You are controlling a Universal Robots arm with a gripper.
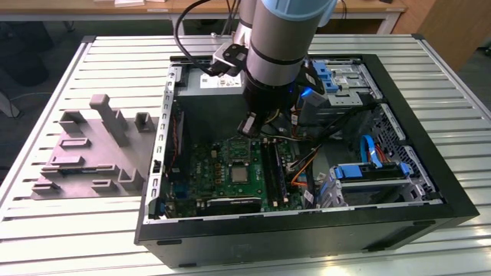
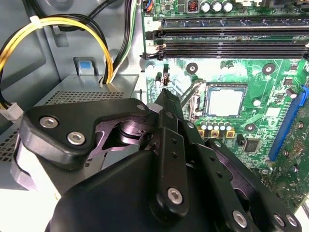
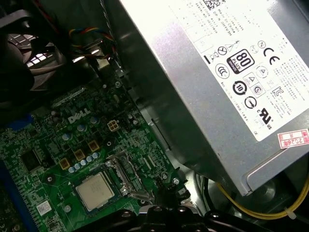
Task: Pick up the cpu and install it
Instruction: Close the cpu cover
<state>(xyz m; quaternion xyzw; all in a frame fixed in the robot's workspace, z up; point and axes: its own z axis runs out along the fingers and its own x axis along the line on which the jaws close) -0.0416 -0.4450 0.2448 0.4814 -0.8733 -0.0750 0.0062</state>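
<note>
Already, cpu (image 3: 95, 190) sits flat in the motherboard (image 3: 58, 145) socket.
Claw (image 2: 166, 96) hangs above the board beside the socket, fingers drawn together at the tip, holding nothing; grey tray (image 1: 88, 152) on desk (image 1: 77, 230).

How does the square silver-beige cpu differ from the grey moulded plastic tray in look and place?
The square silver-beige cpu is small, flat and metallic; the grey moulded plastic tray is far larger, matte, with upright posts. The cpu sits in the socket on the green motherboard inside the black case; the tray lies outside on the slatted table.
</note>
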